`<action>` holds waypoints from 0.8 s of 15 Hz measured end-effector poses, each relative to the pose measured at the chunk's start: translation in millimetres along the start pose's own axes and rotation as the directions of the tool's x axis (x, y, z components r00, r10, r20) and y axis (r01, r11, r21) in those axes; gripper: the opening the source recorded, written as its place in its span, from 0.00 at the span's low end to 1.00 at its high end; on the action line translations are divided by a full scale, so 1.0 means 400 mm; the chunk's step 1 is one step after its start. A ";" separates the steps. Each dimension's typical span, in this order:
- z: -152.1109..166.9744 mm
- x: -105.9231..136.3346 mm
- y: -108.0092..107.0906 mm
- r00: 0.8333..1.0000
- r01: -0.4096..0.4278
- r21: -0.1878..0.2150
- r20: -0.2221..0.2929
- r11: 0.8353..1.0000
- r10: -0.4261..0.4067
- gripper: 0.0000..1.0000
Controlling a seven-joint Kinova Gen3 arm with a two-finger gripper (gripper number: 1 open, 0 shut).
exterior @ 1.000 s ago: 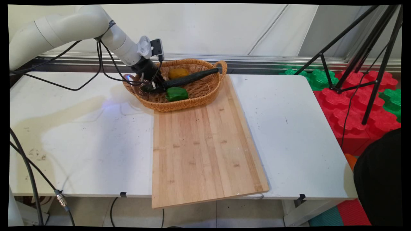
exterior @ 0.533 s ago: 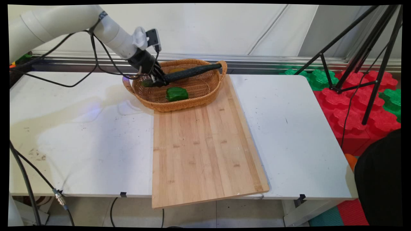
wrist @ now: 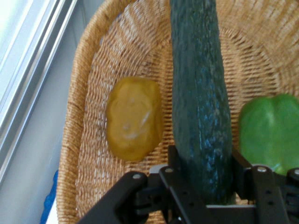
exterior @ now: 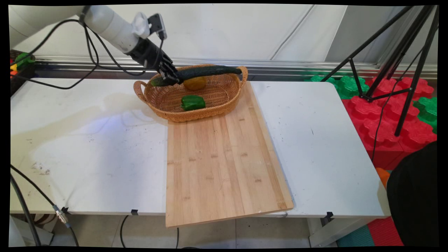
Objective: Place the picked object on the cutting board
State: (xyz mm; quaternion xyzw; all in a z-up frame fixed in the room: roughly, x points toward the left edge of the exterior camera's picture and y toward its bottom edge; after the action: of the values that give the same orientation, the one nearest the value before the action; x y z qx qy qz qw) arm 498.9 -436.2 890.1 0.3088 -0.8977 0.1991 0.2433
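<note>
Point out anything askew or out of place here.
The cutting board lies crooked, its near end overhanging the table edge. The gripper holds the cucumber by one end, above the basket.

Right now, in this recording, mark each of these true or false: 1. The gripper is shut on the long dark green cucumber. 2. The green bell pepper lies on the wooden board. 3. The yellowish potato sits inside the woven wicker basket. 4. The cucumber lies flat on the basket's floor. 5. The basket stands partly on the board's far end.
1. True: the black two-finger gripper clamps the long dark green cucumber near one end.
2. False: the green bell pepper lies in the woven wicker basket, not on the wooden board.
3. True: the yellowish potato is in the basket.
4. False: the cucumber is held up at about rim level.
5. True.
</note>
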 end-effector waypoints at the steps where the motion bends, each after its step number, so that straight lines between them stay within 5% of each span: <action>1: -0.022 0.004 0.003 1.000 0.009 -0.005 -0.017 1.000 -0.009 0.00; 8: -0.131 0.020 0.050 0.995 0.041 -0.081 -0.086 0.996 -0.048 0.00; 12: -0.168 0.032 0.122 0.993 0.036 -0.172 -0.104 0.984 -0.055 0.00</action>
State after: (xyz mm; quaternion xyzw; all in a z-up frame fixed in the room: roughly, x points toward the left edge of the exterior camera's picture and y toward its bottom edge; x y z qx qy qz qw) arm 479.2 -372.3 941.1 0.2961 -0.8896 0.1324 0.3215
